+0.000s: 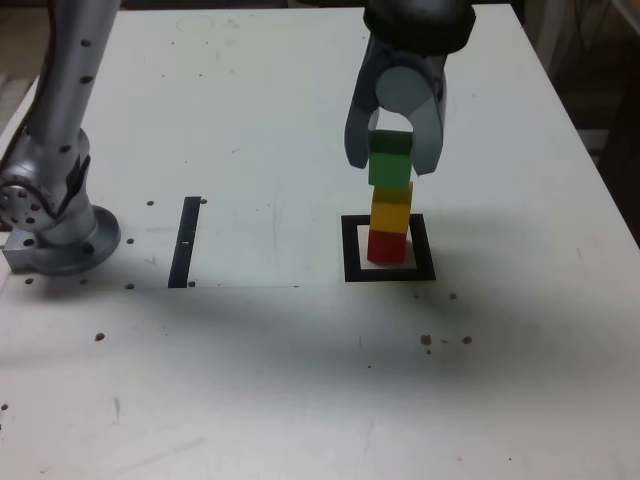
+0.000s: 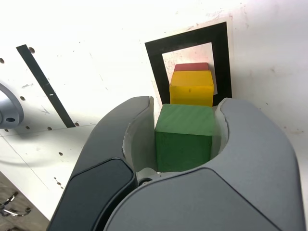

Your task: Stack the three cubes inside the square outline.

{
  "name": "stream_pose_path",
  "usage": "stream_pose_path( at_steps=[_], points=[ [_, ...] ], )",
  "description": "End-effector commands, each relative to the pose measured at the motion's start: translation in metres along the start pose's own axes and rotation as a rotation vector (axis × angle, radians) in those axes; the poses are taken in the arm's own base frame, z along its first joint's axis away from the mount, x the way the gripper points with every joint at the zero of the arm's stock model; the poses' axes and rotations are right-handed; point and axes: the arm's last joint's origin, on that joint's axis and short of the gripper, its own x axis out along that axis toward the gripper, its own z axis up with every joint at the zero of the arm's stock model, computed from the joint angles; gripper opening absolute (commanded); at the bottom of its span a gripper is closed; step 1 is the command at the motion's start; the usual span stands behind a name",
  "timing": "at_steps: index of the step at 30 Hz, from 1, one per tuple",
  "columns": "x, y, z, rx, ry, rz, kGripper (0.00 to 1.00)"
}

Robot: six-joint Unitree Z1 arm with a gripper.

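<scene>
The tool (image 1: 391, 158) is clamped on the green cube (image 1: 390, 160), one jaw on either side, right of centre in the exterior view. The green cube is just above the yellow cube (image 1: 391, 209), which rests on the red cube (image 1: 386, 246) inside the square outline (image 1: 352, 250). The counter (image 1: 300, 380) is white, speckled with small holes; a black strip (image 1: 185, 242) lies at centre left. The cubes are matte and equal in size.
</scene>
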Motion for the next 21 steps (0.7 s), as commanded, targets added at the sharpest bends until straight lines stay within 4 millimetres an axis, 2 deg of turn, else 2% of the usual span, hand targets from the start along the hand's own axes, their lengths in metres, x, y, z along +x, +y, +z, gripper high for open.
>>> stream_pose_path(
  at_steps=[1, 15, 17, 21],
  points=[
    [0.001, 0.001, 0.001, 0.000, 0.010, -0.003, 0.29],
    [0.008, 0.004, 0.008, 0.000, 0.021, -0.009, 0.32],
    [0.009, 0.005, 0.008, 0.001, 0.022, -0.009, 0.45],
    [0.011, 0.007, 0.009, 0.002, 0.027, -0.010, 0.88]
  ],
)
